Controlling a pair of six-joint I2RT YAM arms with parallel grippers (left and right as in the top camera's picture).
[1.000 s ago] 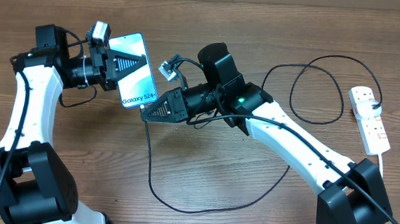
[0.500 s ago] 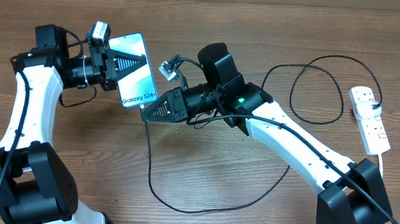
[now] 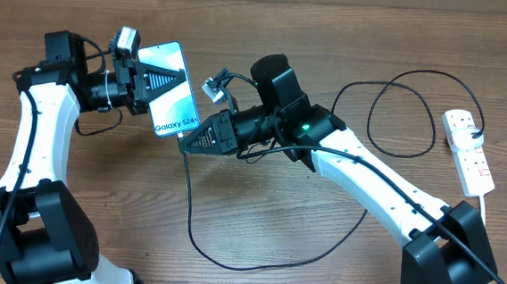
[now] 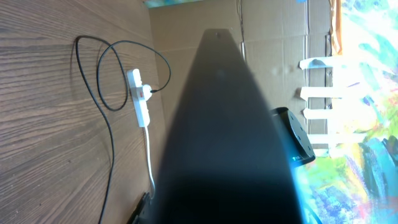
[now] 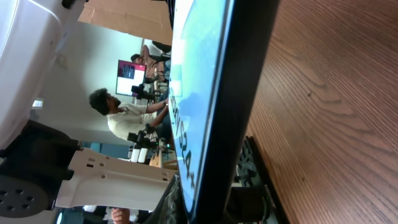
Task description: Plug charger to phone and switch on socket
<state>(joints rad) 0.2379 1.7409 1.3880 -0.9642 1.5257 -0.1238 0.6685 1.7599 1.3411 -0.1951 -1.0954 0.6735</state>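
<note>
A brown wood-grain surface (image 3: 124, 196) carries the whole setup, with cardboard panels along its far edge. The slim smartphone with the light blue screen and black "Galaxy S24+" lettering (image 3: 177, 110) is lifted off the wood on the left side and tilted, its lettered end towards the right arm. The left tool (image 3: 173, 81) is pressed together on it, one black finger across the screen. That grip seems meant to present the port end.

The right tool (image 3: 191, 141) sits just at that lower end, its fingers pinched on the free end of the long thin black charger cable (image 3: 188, 205). The plug tip itself is hidden, so I cannot tell whether it has entered the port. The right wrist view shows the phone only edge-on, very close.

From there the cable drops to the wood, sweeps under the right arm and curls in loops towards the white oblong power strip with red-orange switches (image 3: 468, 150), which lies well apart at the right edge. Its thick white cord (image 4: 149, 155) trails towards the near side. The switch positions are too small to read. In my judgement, the loose loops near the strip could snag a reach to the switch.
</note>
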